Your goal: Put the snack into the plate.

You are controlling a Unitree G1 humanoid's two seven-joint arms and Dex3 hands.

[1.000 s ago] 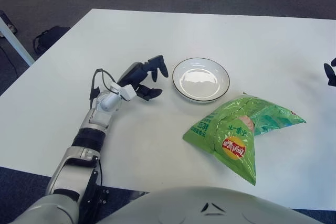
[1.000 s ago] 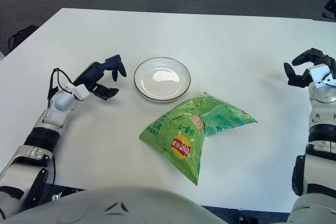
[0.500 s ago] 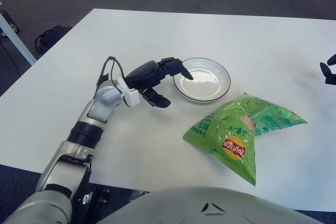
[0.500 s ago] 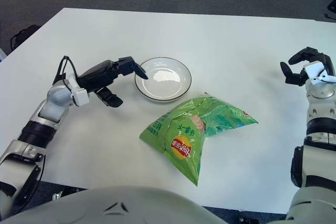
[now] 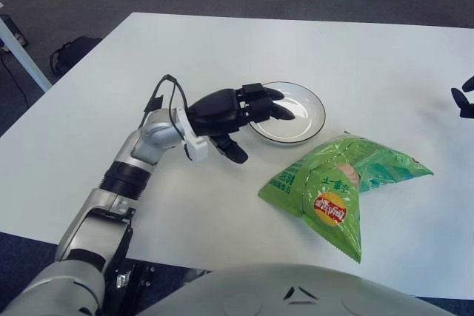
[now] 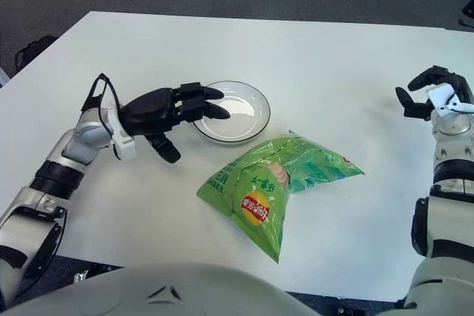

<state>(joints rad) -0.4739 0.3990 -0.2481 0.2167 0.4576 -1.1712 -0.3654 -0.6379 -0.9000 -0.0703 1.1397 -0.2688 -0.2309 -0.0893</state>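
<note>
A green crisp bag (image 5: 337,181) with a red and yellow logo lies flat on the white table (image 5: 355,57), just right of and nearer than a white plate (image 5: 295,118) with a dark rim. My left hand (image 5: 248,120) is open, its fingers (image 5: 272,105) spread over the plate's left edge and the thumb hanging below, a short way left of the bag and apart from it. My right hand (image 6: 429,94) sits open and empty at the table's far right.
The table's left edge (image 5: 67,79) drops to dark carpet, where a black bag (image 5: 70,51) lies. A white leg (image 5: 18,53) stands at the far left.
My left hand has swept right across the table, from left of the plate to over its left edge, with fingers staying spread. The right hand, bag and plate have hardly moved.
</note>
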